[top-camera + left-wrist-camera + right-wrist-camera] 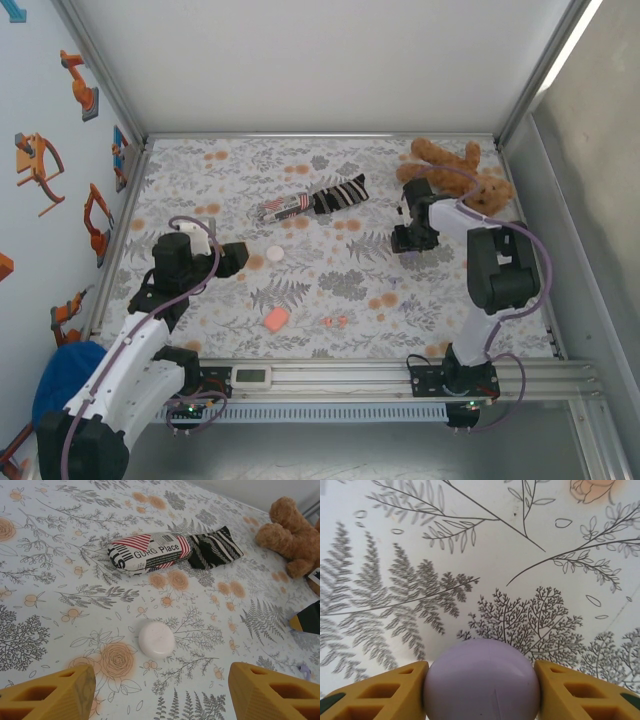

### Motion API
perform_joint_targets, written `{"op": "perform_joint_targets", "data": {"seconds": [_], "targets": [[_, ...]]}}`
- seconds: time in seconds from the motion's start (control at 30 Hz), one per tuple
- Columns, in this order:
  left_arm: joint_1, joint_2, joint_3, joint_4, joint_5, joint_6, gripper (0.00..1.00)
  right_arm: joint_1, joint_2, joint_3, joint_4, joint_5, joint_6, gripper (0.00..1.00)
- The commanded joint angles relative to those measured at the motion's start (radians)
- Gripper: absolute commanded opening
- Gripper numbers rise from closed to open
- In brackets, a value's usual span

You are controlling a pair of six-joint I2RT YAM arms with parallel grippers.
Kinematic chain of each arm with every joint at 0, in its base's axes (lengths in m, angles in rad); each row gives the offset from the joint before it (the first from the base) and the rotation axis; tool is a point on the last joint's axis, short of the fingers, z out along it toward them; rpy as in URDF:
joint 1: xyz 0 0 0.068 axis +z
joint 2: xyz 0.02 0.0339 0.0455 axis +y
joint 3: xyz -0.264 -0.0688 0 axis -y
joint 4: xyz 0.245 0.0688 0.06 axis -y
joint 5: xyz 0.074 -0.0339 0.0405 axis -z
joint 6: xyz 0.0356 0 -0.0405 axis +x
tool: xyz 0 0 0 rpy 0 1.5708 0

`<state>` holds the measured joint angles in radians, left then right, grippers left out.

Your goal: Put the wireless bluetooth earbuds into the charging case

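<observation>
While the left jaws stand spread, the right jaws pinch a lilac case [482, 680], its lower edge cut off.

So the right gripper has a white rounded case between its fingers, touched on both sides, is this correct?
Not quite: the colour is wrong. The right wrist view shows the right gripper with a lilac rounded case between its fingers, touched on both sides. The white case lies apart on the cloth, in the left wrist view.
</observation>
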<state>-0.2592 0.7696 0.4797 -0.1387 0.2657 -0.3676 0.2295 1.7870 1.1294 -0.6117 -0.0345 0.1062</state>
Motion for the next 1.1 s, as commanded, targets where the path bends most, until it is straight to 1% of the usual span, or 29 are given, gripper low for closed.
{"op": "perform_joint_targets", "data": {"seconds": [0.0, 0.1, 0.2, 0.3, 0.57, 0.73, 0.87, 0.93, 1.07], "targets": [[0.003, -0.002, 0.046, 0.002, 0.044, -0.022, 0.7, 0.009, -0.114, -0.02, 0.016, -0.032, -0.054, 0.51], [0.003, -0.004, 0.058, 0.009, 0.072, -0.038, 0.7, 0.041, -0.202, -0.037, 0.037, -0.039, -0.094, 0.5], [0.002, -0.01, 0.065, 0.027, 0.113, -0.063, 0.7, 0.095, -0.296, -0.057, 0.068, -0.043, -0.148, 0.5], [0.0, -0.01, 0.075, 0.043, 0.164, -0.094, 0.7, 0.168, -0.383, -0.065, 0.093, -0.054, -0.203, 0.5], [-0.006, -0.008, 0.132, 0.05, 0.305, -0.158, 0.68, 0.415, -0.558, -0.084, 0.203, -0.059, -0.396, 0.49], [-0.025, -0.022, 0.15, 0.083, 0.383, -0.202, 0.67, 0.552, -0.606, -0.075, 0.235, -0.027, -0.543, 0.49], [-0.058, -0.046, 0.155, 0.127, 0.417, -0.24, 0.66, 0.643, -0.616, -0.058, 0.229, 0.025, -0.663, 0.49], [-0.091, -0.055, 0.155, 0.164, 0.423, -0.26, 0.66, 0.682, -0.617, -0.05, 0.229, 0.055, -0.713, 0.49], [-0.167, -0.059, 0.168, 0.195, 0.419, -0.256, 0.65, 0.733, -0.612, -0.03, 0.244, 0.095, -0.772, 0.49]]}}
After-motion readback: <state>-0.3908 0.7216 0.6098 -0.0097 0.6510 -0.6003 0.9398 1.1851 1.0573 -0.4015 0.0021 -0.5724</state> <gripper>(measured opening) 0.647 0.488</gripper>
